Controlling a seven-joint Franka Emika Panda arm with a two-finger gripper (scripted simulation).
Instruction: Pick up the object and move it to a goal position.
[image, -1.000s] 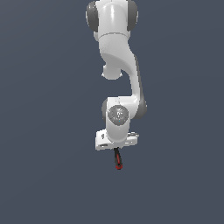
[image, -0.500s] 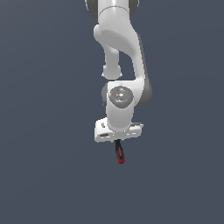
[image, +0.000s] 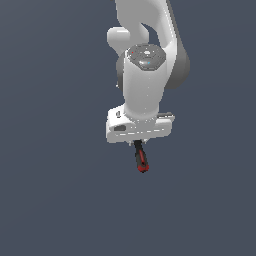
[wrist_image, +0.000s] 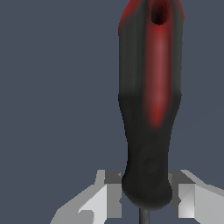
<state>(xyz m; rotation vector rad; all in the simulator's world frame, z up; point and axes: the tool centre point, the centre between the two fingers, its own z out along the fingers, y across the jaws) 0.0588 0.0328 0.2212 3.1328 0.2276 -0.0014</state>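
Observation:
The screwdriver has a chunky black-and-red handle that sticks out below my white gripper in the exterior view. My gripper is shut on it and holds it in the air, with the fingers hidden behind the hand. In the wrist view the handle fills the picture, and my two fingertips press on either side of its black end. A short piece of the thin dark shaft shows between them.
A plain dark grey-blue background lies all around the arm. No other objects, edges or goal marker show in either view.
The arm has moved toward the camera with the screwdriver held in the gripper, so hand and tool look larger. The grip has not changed.

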